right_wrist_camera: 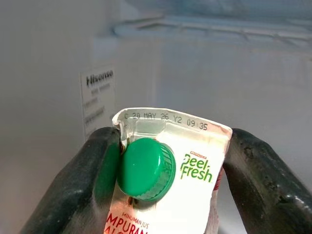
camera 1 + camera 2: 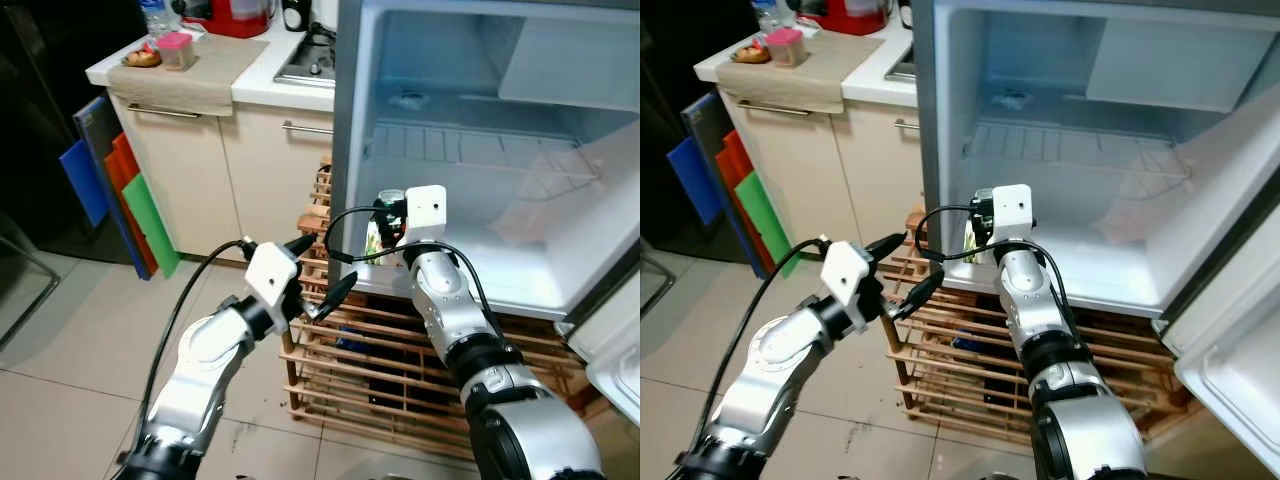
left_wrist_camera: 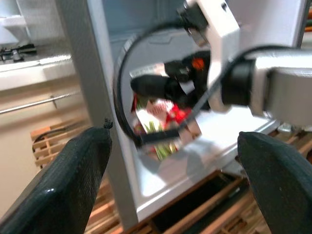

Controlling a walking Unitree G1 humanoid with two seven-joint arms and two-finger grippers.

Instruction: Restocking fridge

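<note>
Right gripper [image 1: 161,170] reaching into fridge [image 2: 480,160], fingers clamped on juice carton [image 1: 170,175], left gripper [image 2: 325,270] raised nearby, fingers apart

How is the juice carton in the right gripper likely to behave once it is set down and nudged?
The juice carton looks tall and narrow, so it may tip if pushed high up. Its paperboard walls could dent under the right gripper. The green cap is on, so spills seem unlikely.

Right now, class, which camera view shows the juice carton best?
The right wrist view: the juice carton sits close up between the right hand's fingers, green cap and label readable. The left wrist view shows it blurred; the eye views show a sliver behind the wrist.
</note>
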